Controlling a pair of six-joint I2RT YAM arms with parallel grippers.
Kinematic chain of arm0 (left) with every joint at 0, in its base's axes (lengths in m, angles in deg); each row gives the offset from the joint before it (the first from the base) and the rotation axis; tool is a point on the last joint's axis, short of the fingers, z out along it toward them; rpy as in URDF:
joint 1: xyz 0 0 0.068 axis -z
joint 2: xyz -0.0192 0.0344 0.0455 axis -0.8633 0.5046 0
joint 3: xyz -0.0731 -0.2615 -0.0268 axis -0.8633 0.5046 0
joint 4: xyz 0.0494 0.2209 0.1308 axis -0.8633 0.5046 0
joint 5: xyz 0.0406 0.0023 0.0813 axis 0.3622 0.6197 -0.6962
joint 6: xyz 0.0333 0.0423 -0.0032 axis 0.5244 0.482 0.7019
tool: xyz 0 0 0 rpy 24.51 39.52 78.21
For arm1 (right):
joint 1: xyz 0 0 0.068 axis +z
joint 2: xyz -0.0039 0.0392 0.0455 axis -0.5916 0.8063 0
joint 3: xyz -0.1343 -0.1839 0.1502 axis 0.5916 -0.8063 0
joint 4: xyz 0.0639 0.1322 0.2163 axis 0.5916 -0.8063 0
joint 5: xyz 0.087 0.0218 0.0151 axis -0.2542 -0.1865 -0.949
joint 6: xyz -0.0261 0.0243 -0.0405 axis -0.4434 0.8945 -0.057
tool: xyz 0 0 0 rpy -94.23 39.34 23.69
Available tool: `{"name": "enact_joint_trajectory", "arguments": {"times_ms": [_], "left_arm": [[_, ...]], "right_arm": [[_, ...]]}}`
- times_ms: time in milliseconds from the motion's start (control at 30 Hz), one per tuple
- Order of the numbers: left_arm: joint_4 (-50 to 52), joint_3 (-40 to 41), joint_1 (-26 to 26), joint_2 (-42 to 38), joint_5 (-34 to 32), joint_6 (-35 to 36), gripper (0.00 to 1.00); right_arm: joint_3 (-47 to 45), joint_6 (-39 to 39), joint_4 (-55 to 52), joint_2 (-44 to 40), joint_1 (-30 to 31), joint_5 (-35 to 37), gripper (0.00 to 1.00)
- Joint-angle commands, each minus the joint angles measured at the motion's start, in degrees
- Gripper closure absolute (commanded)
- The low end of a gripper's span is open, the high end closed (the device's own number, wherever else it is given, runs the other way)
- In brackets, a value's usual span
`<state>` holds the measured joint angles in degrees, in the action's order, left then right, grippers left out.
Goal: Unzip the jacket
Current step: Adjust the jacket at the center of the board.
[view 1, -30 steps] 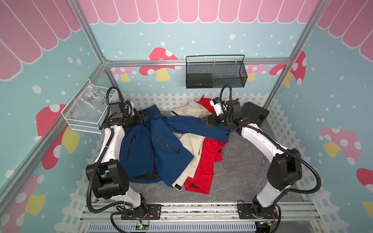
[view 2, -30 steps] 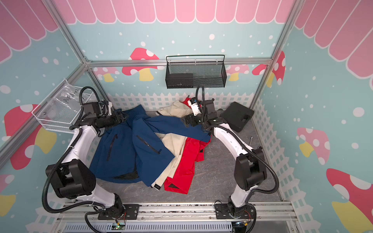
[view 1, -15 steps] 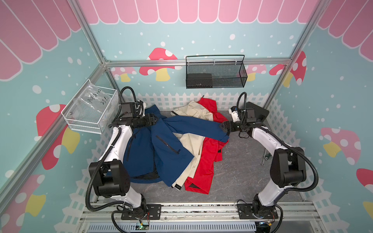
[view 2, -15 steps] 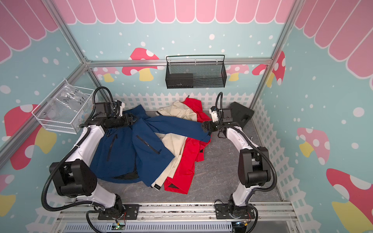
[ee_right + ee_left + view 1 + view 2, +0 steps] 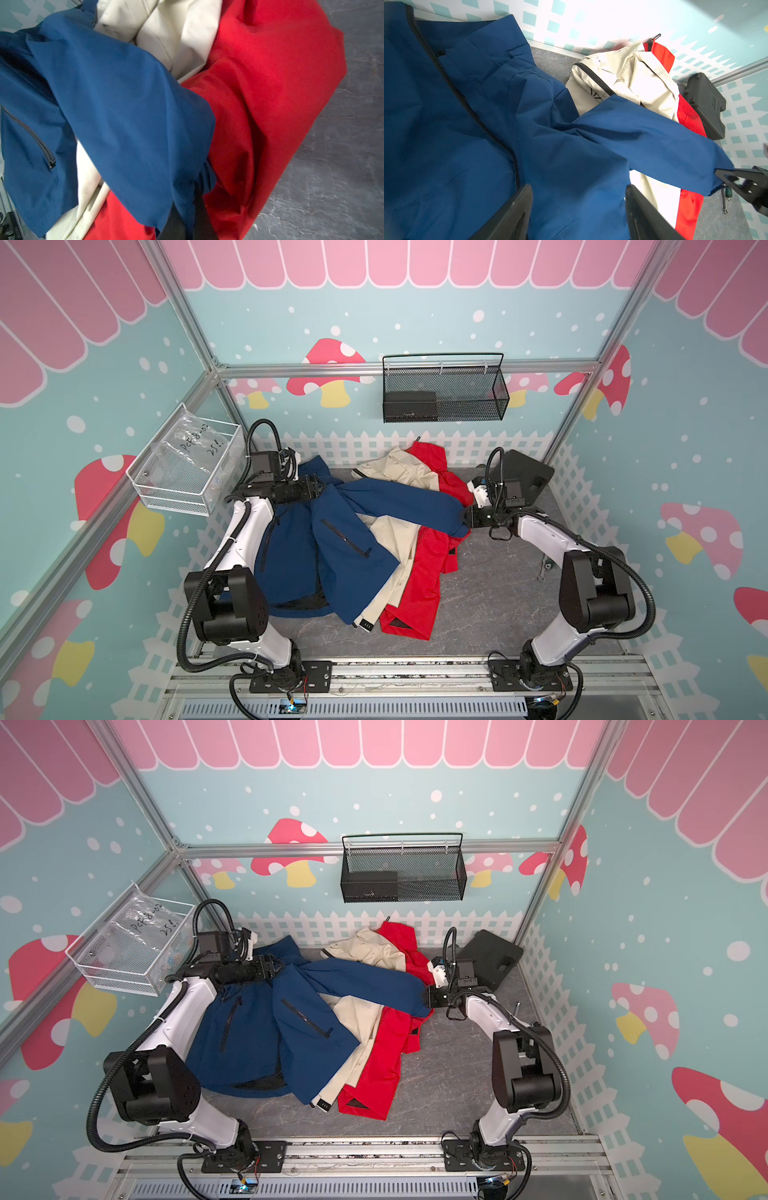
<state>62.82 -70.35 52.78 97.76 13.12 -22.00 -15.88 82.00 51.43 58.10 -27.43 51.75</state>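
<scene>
The blue jacket [image 5: 332, 539] [image 5: 257, 1036] lies spread over two other jackets, and its black front zipper [image 5: 471, 112] looks closed. My left gripper [image 5: 320, 489] [image 5: 277, 966] [image 5: 578, 189] is open well above the blue cloth near the collar, beside the zipper, gripping nothing. One blue sleeve [image 5: 643, 141] stretches out to the right. My right gripper [image 5: 467, 517] [image 5: 428, 997] [image 5: 195, 199] is shut on that sleeve's cuff, and the pinched blue cloth hides its fingertips.
A beige jacket [image 5: 399, 531] and a red jacket [image 5: 424, 572] lie under the blue one. A black case [image 5: 528, 472] sits in the back right corner. A black wire basket [image 5: 442, 393] hangs on the back wall and a white basket [image 5: 187, 472] on the left wall. A small tool [image 5: 544, 568] lies right.
My right gripper moved from the back of the pile to the sleeve's end and shut on the cuff. My left gripper moved right, over the blue collar.
</scene>
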Motion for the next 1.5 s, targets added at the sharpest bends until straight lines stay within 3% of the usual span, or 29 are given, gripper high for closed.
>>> {"name": "enact_joint_trajectory", "arguments": {"times_ms": [0,100,233,367,633,1000,1033,1100,1233,1267,1300,1333,1400,1433,1467], "left_arm": [[-2.7,1.1,0.5,-1.7,2.3,0.5,0.27],[-7.6,3.1,3.0,-5.9,4.1,2.1,0.26],[-18.8,9.2,10.6,-14.6,0.3,8.2,0.23],[-34.3,13.4,15.1,-19.1,3.2,6.3,0.22],[-30.1,-0.3,21.7,-12.3,13.4,13.9,0.23],[-25.6,-9.9,25.8,-5.1,13.0,15.9,0.26],[-25.6,-10.4,25.9,-4.6,12.5,15.8,0.31],[-26.1,-11.2,26.1,-4.0,11.5,15.0,0.51],[-29.7,-11.6,26.2,-4.3,6.4,11.4,1.0],[-30.5,-11.7,26.1,-4.5,4.3,10.1,1.0],[-31.4,-12.3,25.9,-4.8,2.4,8.1,1.0],[-32.4,-13.1,25.5,-4.9,1.8,6.0,1.0],[-33.7,-15.5,24.6,-4.8,1.0,2.3,1.0],[-33.8,-17.2,24.5,-4.5,-0.4,0.9,1.0],[-33.5,-18.8,24.4,-4.3,-2.1,0.0,1.0]], "right_arm": [[3.3,-2.2,1.7,-7.3,3.5,1.6,1.0],[9.1,-2.5,2.7,-8.8,6.1,-0.9,1.0],[20.7,-4.0,2.6,-6.2,10.2,-2.6,1.0],[31.6,-4.4,3.3,-1.7,12.3,-5.1,1.0],[43.5,-5.0,2.4,4.7,14.3,-10.4,1.0],[45.2,-9.3,1.0,3.8,17.1,-12.2,1.0],[45.2,-9.5,1.0,3.7,17.3,-12.3,1.0],[45.2,-9.8,1.0,3.4,17.6,-12.1,1.0],[45.2,-9.2,1.1,3.4,17.5,-10.9,0.99],[45.1,-8.9,1.1,3.4,17.5,-9.7,0.92],[45.0,-8.2,1.1,3.4,17.5,-7.6,0.77],[44.7,-7.4,1.1,3.4,17.4,-5.5,0.57],[43.8,-6.6,0.8,3.2,17.1,-2.9,0.25],[42.8,-5.9,0.9,3.0,16.9,-1.8,0.14],[41.8,-5.5,1.0,2.6,16.6,-1.1,0.1]]}}
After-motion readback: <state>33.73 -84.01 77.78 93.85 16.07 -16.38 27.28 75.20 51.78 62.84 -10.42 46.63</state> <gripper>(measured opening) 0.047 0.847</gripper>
